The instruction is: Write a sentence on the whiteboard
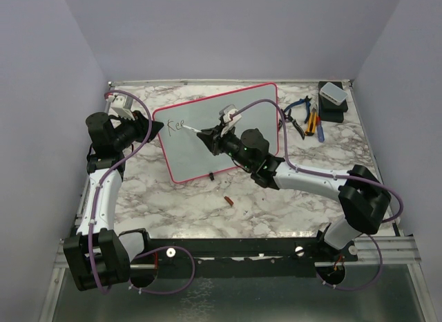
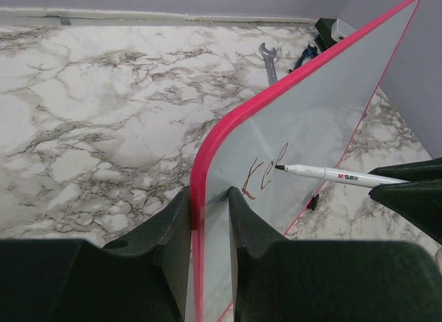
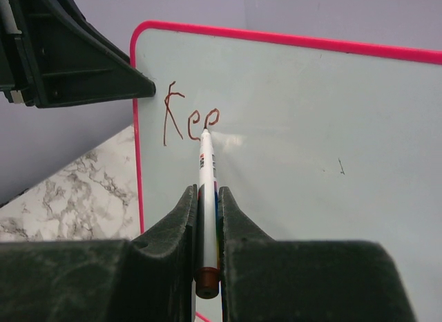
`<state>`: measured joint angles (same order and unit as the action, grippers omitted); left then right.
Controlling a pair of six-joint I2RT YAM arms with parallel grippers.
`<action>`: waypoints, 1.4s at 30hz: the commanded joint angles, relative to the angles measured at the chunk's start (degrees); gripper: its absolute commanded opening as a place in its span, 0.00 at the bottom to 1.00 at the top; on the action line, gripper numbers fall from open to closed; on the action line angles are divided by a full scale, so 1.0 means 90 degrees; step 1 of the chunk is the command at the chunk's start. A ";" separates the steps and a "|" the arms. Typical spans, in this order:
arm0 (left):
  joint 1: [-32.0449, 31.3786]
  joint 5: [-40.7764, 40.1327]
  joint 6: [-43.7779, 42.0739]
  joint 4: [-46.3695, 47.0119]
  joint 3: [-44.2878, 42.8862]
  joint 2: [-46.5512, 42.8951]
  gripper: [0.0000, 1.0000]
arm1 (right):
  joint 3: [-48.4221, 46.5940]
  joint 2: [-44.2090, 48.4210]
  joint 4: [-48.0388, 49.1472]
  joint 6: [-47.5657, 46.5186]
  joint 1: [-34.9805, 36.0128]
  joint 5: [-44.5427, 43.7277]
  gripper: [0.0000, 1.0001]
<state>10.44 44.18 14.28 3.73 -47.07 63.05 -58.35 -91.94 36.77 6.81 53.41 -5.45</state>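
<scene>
The whiteboard (image 1: 190,156) (image 2: 311,115) (image 3: 311,128) stands tilted up on the marble table, its red-pink frame around a glossy white face. My left gripper (image 1: 155,127) (image 2: 209,194) is shut on the board's left edge, one finger on each face. My right gripper (image 1: 213,139) (image 3: 206,191) is shut on a white marker (image 1: 197,131) (image 2: 331,175) (image 3: 207,177). The marker's tip touches the board at the end of the sentence (image 1: 176,125) (image 2: 266,173) (image 3: 190,121), which reads "Kee" in dark strokes near the upper left corner.
Pliers (image 1: 311,121) and a black box with a pale block on it (image 1: 333,101) lie at the back right. A wrench (image 2: 269,63) lies behind the board. A small red-brown cap (image 1: 228,200) rests on the table in front of the board.
</scene>
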 commanded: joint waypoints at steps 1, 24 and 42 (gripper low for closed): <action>0.0031 -0.0027 -0.0080 -0.0180 0.0102 -0.0062 0.16 | 0.0232 -0.0002 -0.0273 0.0000 -0.0026 -0.0176 0.01; 0.0029 -0.0046 -0.0077 -0.0185 0.0112 -0.0072 0.16 | 0.0577 0.0688 0.0117 -0.0185 -0.0026 -0.0020 0.01; 0.0031 -0.0041 -0.0092 -0.0189 0.0105 -0.0066 0.15 | -0.0084 0.0248 -0.0097 -0.0395 -0.0024 -0.0282 0.01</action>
<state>10.46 44.14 14.28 3.73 -47.05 62.89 -56.86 -87.79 36.60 4.34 53.39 -6.63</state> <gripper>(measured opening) 0.254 0.117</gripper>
